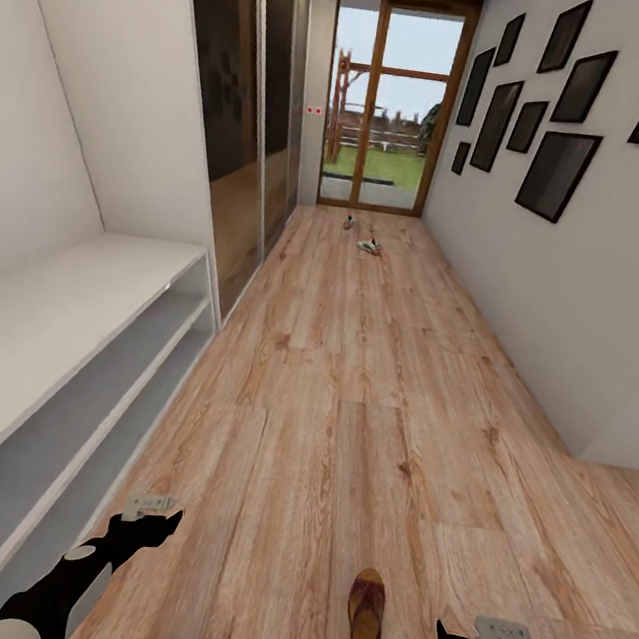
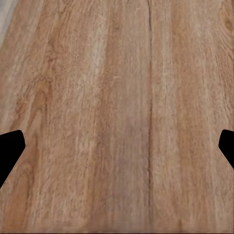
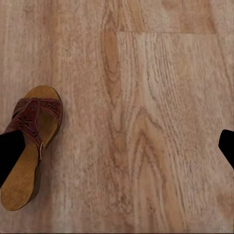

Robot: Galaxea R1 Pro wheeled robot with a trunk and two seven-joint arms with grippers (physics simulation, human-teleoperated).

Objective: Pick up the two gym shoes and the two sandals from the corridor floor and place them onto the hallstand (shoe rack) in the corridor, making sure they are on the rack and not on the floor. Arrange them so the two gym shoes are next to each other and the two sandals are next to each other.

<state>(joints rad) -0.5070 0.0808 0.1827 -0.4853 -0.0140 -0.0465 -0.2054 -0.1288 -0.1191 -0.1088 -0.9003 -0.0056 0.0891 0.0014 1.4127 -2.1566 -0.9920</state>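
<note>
Brown sandal (image 1: 364, 623) on floor (image 1: 347, 414) between arms, nearer right gripper (image 1: 479, 638), just off its inner side. Long axis runs down corridor, toe ahead. Right wrist view: sandal (image 3: 30, 146) beside one finger, fingers spread wide, nothing held. Left gripper (image 1: 147, 519) likewise wide, over bare planks. Far specks near door, probably gym shoes (image 1: 369, 246). Rack (image 1: 86, 329) along left wall.

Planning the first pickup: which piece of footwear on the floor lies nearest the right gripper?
The brown sandal, lying on the corridor floor between the two arms, just beside the right gripper. The other footwear lies far down the corridor near the glass door.
</note>
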